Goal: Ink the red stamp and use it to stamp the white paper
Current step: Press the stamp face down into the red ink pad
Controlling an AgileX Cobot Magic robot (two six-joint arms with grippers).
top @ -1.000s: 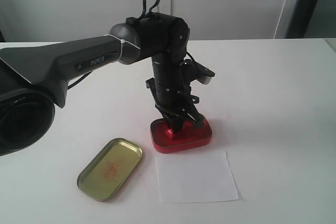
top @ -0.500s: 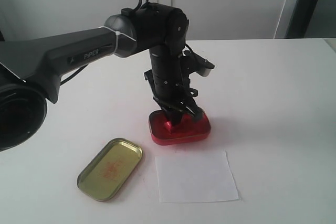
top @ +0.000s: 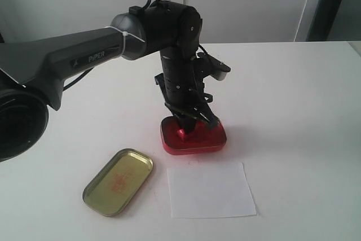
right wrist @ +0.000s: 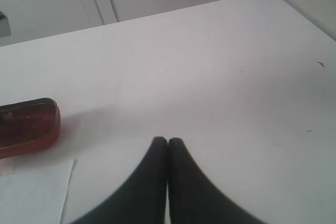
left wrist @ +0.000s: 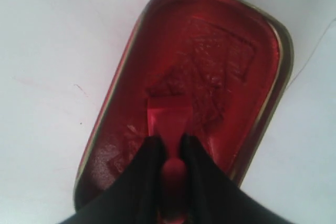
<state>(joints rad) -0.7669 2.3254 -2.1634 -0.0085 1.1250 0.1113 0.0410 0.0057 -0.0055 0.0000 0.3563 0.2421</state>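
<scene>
The exterior camera looked down on the table (top: 304, 100) from afar. The left wrist camera peered closely past the left gripper (left wrist: 171, 142) into the red tin (left wrist: 220, 51) at its fingertips (left wrist: 151, 156). The right wrist camera skimmed low past the right gripper (right wrist: 167, 142), that tin well beyond its fingers (right wrist: 152, 182).

The left arm (top: 84, 60) reaches in from the left, its wrist (top: 169, 26) bent so the left hand (top: 186, 130) points straight down, fingers pinched on the stamp (left wrist: 168, 119). The right hand (right wrist: 167, 141) has its fingers pressed together.
</scene>
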